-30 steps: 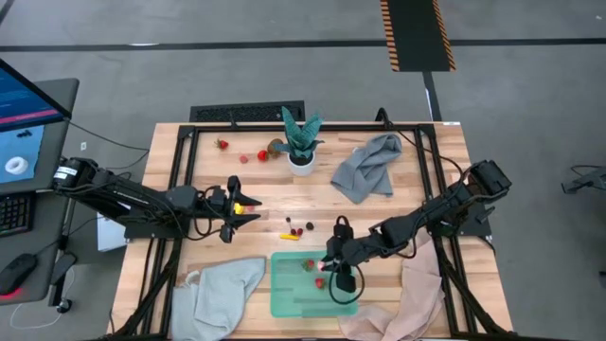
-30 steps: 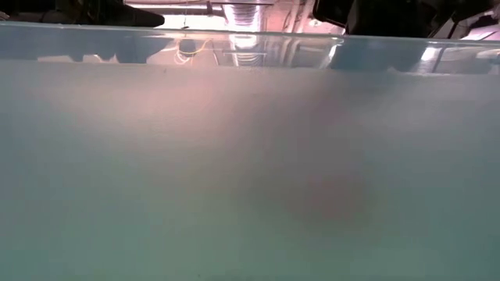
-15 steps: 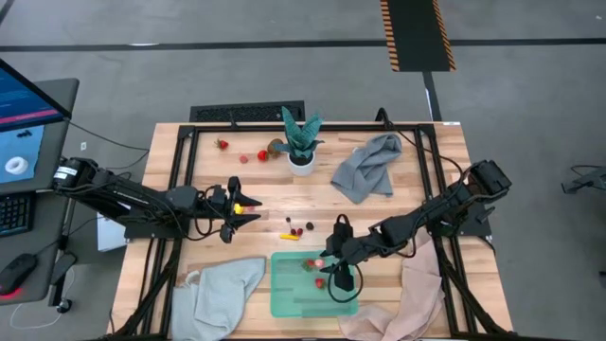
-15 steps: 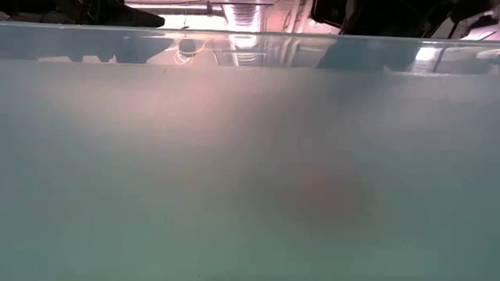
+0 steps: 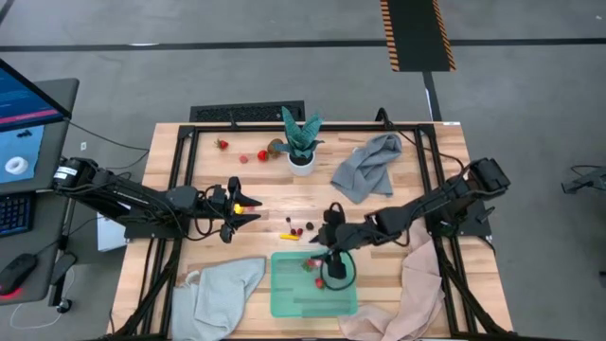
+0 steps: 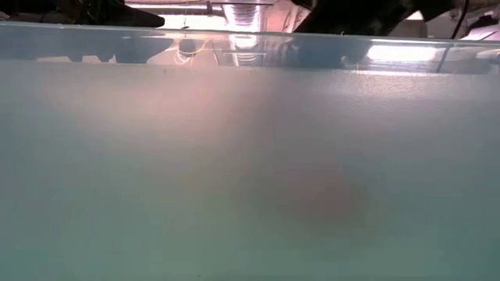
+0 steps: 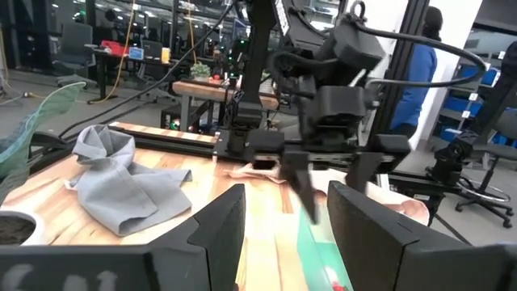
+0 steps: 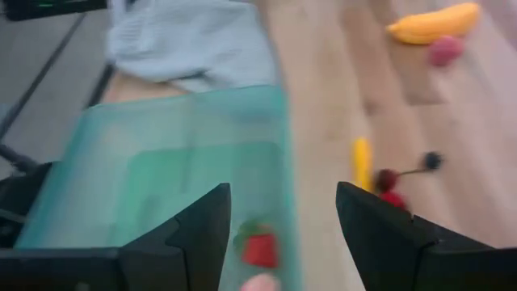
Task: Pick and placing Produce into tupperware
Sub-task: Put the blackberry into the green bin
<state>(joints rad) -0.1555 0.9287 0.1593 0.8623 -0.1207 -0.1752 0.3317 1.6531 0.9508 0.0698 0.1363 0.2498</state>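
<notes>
The mint-green tupperware [image 5: 312, 296] [image 8: 153, 162] sits at the table's near edge and fills the low view as a blur [image 6: 250, 172]. A red strawberry [image 5: 308, 266] [image 8: 260, 249] lies on its floor, with a second red piece [image 5: 320, 281] and a pink piece [image 8: 262, 283]. My right gripper [image 5: 332, 254] [image 8: 283, 202] hangs open over the tupperware's far rim and holds nothing. A small yellow piece [image 8: 361, 162] and dark berries [image 8: 389, 179] lie on the wood beyond it. My left gripper [image 5: 242, 208] [image 7: 287, 202] waits open at the table's left, by the yellow banana [image 5: 240, 203] [image 8: 432, 23].
A potted plant [image 5: 301, 144] stands at the far middle, with a brown piece [image 5: 275, 147] and red pieces [image 5: 222, 144] to its left. A grey cloth [image 5: 369, 167] lies far right. Pale cloths [image 5: 222, 289] [image 5: 407, 294] flank the tupperware. A person in blue [image 7: 420, 65] stands beyond the table.
My right gripper has drawn back from inside the tupperware toward the table's far edge and a little left, and now stands over the far rim. The red pieces inside the tupperware have stayed where they were. The left arm has kept still.
</notes>
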